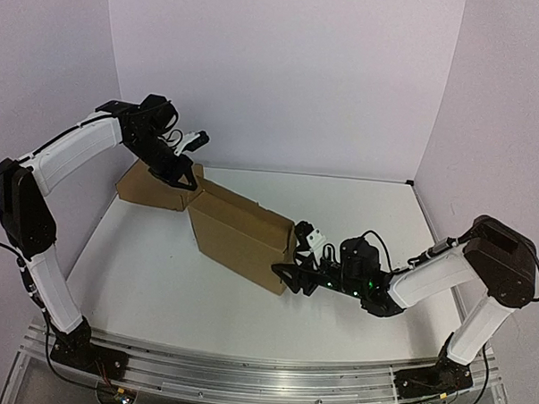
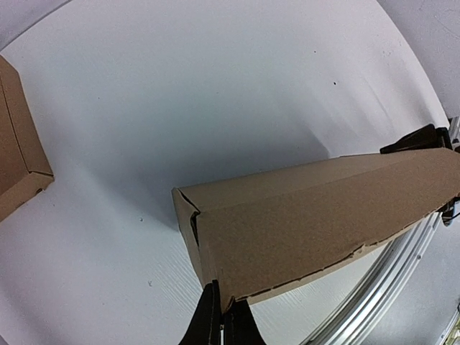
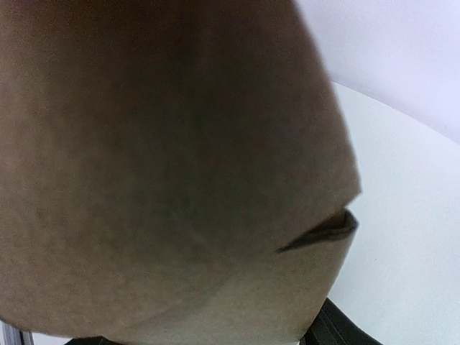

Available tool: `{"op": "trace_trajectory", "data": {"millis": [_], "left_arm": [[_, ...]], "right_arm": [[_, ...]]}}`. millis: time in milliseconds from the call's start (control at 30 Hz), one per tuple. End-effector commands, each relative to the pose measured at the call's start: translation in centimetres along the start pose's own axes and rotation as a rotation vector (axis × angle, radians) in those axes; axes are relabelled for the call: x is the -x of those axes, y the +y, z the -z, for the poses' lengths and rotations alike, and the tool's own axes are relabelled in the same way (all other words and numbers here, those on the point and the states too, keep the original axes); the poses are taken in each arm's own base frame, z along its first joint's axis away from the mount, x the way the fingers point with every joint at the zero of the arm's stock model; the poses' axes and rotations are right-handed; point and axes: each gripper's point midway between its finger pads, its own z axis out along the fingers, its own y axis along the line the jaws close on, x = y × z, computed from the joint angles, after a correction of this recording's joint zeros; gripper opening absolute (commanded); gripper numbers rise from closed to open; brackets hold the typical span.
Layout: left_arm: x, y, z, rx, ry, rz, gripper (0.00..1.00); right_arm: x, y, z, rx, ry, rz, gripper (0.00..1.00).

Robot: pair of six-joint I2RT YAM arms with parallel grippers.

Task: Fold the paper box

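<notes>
1. Held up off the table, the paper box [image 1: 241, 228] — plain brown — is running diagonally, far-left to near-right.
2. Left gripper [image 2: 224, 309] is pinching its far-left edge, jaws closed on it.
3. Right gripper [image 1: 289, 257] is straddling the near-right end, jaws wide; grip cannot be told.
4. Second cardboard box [image 1: 154, 186] is sitting just behind; white table [image 1: 158, 287] is stretching in front.
</notes>
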Motion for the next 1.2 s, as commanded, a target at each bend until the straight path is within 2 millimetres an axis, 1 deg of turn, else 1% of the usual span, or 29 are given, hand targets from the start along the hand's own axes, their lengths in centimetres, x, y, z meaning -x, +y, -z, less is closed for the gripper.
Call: {"op": "trace_trajectory", "data": {"millis": [0,167,200,267,367,467,500,567,633,667,733,767,833,1000,1067,1167], "left_arm": [[2.8,-3.6,1.6,-0.152,-0.081,0.019,0.0],[3.1,-6.6,2.5,-0.335,-0.1,0.083,0.0],[3.2,-6.8,2.6,-0.35,-0.104,0.082,0.0],[3.1,-6.3,2.3,-0.32,-0.103,0.07,0.0],[2.8,-4.6,1.6,-0.23,-0.086,0.052,0.0],[2.1,-3.8,1.0,-0.192,-0.07,0.025,0.0],[1.6,-3.4,0.5,-0.172,-0.058,0.031,0.0],[1.3,-3.3,0.4,-0.175,-0.041,0.043,0.0],[2.7,-4.0,1.2,-0.218,-0.069,0.015,0.0],[4.1,-4.4,2.3,-0.217,-0.115,-0.036,0.0],[6.1,-4.3,4.0,-0.165,-0.196,-0.134,0.0],[6.5,-3.9,4.4,-0.125,-0.22,-0.178,0.0],[6.2,-3.1,4.6,-0.052,-0.224,-0.244,0.0],[4.6,-1.9,3.4,0.113,-0.17,-0.39,0.0],[4.2,-2.2,3.2,0.122,-0.167,-0.429,0.0],[3.4,-3.0,2.8,0.068,-0.136,-0.423,0.0]], "right_arm": [[0.5,-1.5,-0.9,-0.089,0.015,-0.044,0.42],[0.1,-1.7,-1.1,-0.094,0.028,-0.073,0.42],[0.1,-1.6,-1.1,-0.089,0.03,-0.077,0.42],[0.0,-1.5,-1.2,-0.084,0.033,-0.082,0.42],[-0.2,-1.5,-1.0,-0.087,0.037,-0.084,0.42],[-0.5,-1.3,-1.0,-0.071,0.047,-0.086,0.42],[-0.6,-1.2,-1.1,-0.068,0.051,-0.089,0.42],[-1.1,-1.2,-1.2,-0.067,0.068,-0.096,0.42],[-1.7,-1.6,-1.2,-0.094,0.096,-0.101,0.41],[-2.1,-2.1,-1.2,-0.12,0.118,-0.102,0.4],[-2.8,-2.9,-1.1,-0.171,0.159,-0.096,0.39],[-3.1,-3.3,-0.9,-0.196,0.172,-0.091,0.39],[-3.2,-4.0,-0.6,-0.236,0.177,-0.076,0.39],[-3.5,-5.5,0.2,-0.323,0.222,-0.009,0.38],[-3.2,-5.7,0.3,-0.338,0.223,0.025,0.37],[-2.4,-5.7,0.5,-0.339,0.224,0.148,0.37]]}}
